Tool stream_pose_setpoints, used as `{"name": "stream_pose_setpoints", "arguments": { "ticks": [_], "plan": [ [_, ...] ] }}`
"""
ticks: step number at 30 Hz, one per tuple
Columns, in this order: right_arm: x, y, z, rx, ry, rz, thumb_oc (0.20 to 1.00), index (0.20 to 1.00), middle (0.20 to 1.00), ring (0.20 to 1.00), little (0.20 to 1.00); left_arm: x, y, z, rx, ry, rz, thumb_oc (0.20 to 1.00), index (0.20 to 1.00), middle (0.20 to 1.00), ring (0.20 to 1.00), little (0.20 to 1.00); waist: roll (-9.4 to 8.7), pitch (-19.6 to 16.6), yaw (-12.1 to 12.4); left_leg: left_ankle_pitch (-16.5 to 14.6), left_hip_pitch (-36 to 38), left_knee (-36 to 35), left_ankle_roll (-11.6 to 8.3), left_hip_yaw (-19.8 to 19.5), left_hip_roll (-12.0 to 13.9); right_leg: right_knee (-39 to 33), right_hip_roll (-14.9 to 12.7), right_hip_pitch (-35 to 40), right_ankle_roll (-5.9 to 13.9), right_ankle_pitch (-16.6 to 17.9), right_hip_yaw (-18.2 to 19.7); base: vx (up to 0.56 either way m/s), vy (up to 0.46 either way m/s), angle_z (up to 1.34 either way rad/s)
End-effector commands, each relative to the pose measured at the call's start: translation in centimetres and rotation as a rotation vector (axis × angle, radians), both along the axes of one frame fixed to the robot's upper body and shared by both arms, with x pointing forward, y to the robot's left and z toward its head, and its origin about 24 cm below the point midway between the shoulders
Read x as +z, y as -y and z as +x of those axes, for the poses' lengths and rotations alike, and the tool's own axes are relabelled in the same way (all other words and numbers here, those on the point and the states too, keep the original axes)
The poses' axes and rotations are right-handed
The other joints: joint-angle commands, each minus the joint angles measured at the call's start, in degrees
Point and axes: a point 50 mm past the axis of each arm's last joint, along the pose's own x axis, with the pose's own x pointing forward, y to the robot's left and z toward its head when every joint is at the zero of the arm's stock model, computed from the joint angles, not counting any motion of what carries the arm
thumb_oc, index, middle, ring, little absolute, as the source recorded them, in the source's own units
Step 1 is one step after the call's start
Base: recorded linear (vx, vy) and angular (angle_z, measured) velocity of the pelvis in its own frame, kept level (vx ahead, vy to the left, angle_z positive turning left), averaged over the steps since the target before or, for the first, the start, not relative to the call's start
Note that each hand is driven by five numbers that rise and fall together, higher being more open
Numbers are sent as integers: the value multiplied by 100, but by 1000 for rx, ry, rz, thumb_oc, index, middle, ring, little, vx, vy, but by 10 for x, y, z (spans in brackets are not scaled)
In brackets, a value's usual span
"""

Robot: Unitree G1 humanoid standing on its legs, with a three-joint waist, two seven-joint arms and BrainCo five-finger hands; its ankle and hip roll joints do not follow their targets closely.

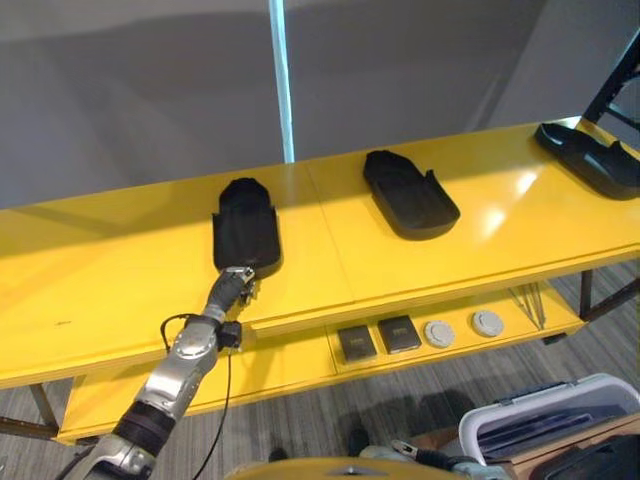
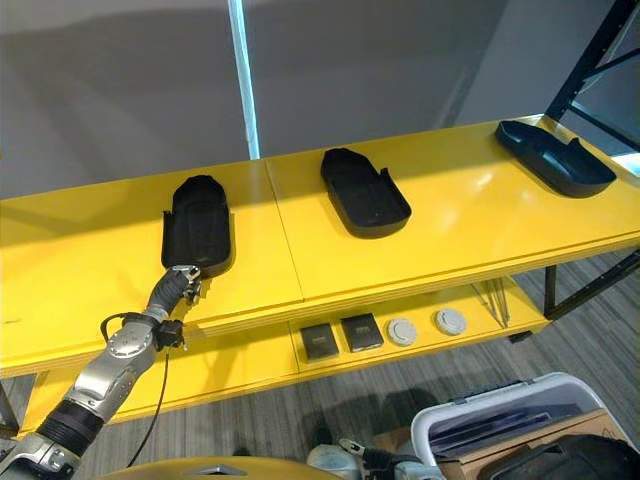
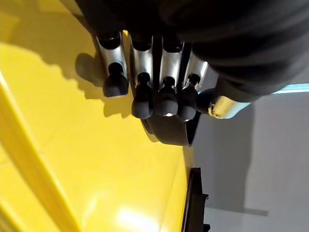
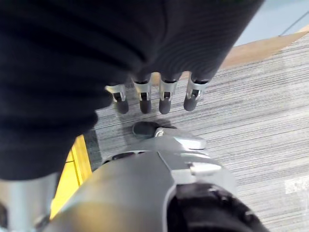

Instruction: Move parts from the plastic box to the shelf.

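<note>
The black part (image 1: pixel 594 156) at two o'clock on the yellow shelf (image 1: pixel 120 290) runs off the picture's edge. The plastic box (image 1: pixel 560 412) at five o'clock is cut off too, and what lies inside is too dim to tell. The left hand (image 1: pixel 236 284) covers the near end of the black part (image 1: pixel 246 228) at ten o'clock.

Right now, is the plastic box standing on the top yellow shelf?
No, the plastic box stands on the floor, below the shelf.

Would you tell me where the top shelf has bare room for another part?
Bare yellow lies left of the left part and between the middle part and right part. The left hand crowds the left part's near end.
</note>
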Motion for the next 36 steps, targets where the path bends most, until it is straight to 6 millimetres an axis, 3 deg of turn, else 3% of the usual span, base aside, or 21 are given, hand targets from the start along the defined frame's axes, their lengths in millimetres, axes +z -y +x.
{"name": "stream_pose_setpoints", "arguments": {
  "ticks": [1,8,12,14,19,26,29,33,34,35,36],
  "plan": [
    [-4,1,-19,112,-101,-31,1000,1000,1000,1000,1000,32,5,27,14,151,-11,200,200,200,200,200,-54,176,-72,-450,-109,-10,-284,212,399,12,-73,355,233,-894,93,0,0,0],
    [-4,2,-16,96,-88,-29,1000,1000,1000,1000,1000,46,1,33,16,200,-10,200,200,200,200,200,-59,236,-45,-434,-120,-10,-303,205,406,12,-76,365,223,-915,43,-38,-4,-1],
    [-4,3,-19,75,-96,-31,1000,1000,1000,1000,1000,55,-6,24,30,266,-59,219,219,219,219,219,-58,201,59,-460,-86,-10,-314,135,383,12,-92,430,222,-932,-42,-58,5,1],
    [-4,4,-19,38,-86,-28,1000,1000,1000,1000,1000,69,-12,10,70,391,-90,1000,1000,1000,1000,1000,-78,165,190,-466,-65,-10,-292,62,360,12,-117,498,209,-930,-128,-98,15,5],
    [-4,-1,-10,-5,-74,1,1000,1000,1000,1000,1000,85,-11,-12,85,584,-100,1000,1000,1000,1000,1000,-173,148,417,-498,-27,-10,-227,-99,304,12,-151,620,175,-913,-260,-89,-2,18],
    [-2,-10,5,-64,-79,65,1000,1000,1000,1000,1000,69,5,-27,8,620,-34,1000,1000,1000,1000,1000,-306,135,614,-579,116,-10,-153,-240,268,27,-155,762,160,-919,-329,-38,-59,13],
    [-1,-12,10,-95,-72,83,1000,1000,1000,1000,1000,59,5,-30,28,582,-40,1000,1000,1000,1000,1000,-340,131,607,-607,180,34,-130,-259,269,54,-110,769,124,-938,-211,0,-78,7],
    [-1,-12,10,-113,-83,85,1000,1000,1000,1000,1000,62,8,-30,51,608,-93,1000,1000,1000,1000,1000,-424,187,546,-850,-10,781,-101,-448,259,217,-99,684,18,-967,110,16,-39,-8],
    [0,-7,10,-61,-103,49,1000,1000,1000,1000,1000,71,10,-28,88,654,-107,1000,1000,1000,1000,1000,-477,373,630,-951,-422,1460,-89,-1061,198,377,-102,591,-68,-944,422,-35,19,-26],
    [0,-6,9,-53,-107,42,1000,1000,1000,1000,1000,72,9,-27,96,662,-109,1000,1000,1000,1000,1000,-488,383,644,-931,-487,1502,-82,-1175,176,397,-105,548,-78,-932,471,-76,57,-47],
    [0,-2,8,-28,-114,24,1000,1000,1000,1000,1000,77,7,-26,126,688,-110,1000,1000,1000,1000,1000,-504,438,694,-969,-589,1601,-44,-1536,96,465,-101,477,-91,-928,664,-79,94,-90]
  ]
}}
